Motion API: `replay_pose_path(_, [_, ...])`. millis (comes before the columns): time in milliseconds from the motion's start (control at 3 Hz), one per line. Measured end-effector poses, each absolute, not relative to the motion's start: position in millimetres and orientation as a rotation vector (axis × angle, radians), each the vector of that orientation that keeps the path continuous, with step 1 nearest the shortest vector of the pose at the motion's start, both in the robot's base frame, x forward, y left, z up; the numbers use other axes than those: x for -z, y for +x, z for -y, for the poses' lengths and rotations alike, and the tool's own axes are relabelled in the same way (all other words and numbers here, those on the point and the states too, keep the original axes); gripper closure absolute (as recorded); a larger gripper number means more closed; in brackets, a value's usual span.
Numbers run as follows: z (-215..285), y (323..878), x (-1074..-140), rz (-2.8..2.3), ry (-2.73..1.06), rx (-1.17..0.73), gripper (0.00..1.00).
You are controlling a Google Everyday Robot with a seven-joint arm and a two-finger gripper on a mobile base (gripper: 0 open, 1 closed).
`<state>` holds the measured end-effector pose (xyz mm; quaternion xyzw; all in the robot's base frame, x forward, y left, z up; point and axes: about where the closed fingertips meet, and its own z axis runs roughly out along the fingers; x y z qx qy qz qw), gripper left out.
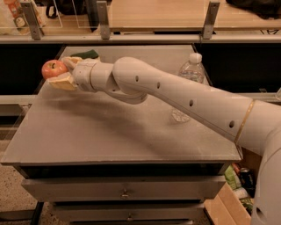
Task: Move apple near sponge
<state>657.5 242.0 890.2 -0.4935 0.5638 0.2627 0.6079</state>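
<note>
Looks like lab or office workspace: grey drawer cabinet (109,127), wooden desks (153,13) behind; gripper (60,73) at cabinet's far-left edge clasping apple (52,69)

apple (52,69): round, red-orange, upper left of frame, gripped between the fingers of the gripper (61,71), held clear of the table (109,132). sponge (86,54): dark green top, lies flat at the table's far edge, up-right of the apple, partly hidden by the gripper.
</note>
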Motion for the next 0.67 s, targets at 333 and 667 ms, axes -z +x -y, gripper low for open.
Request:
replay_pose_path(333, [-236.8,665.2,-887.8,-1.324,-1.108,-0.573,1.00])
replay_pose_path(667, [-229.3,673.5,-882.7,-1.350,-1.060,-0.548,1.00])
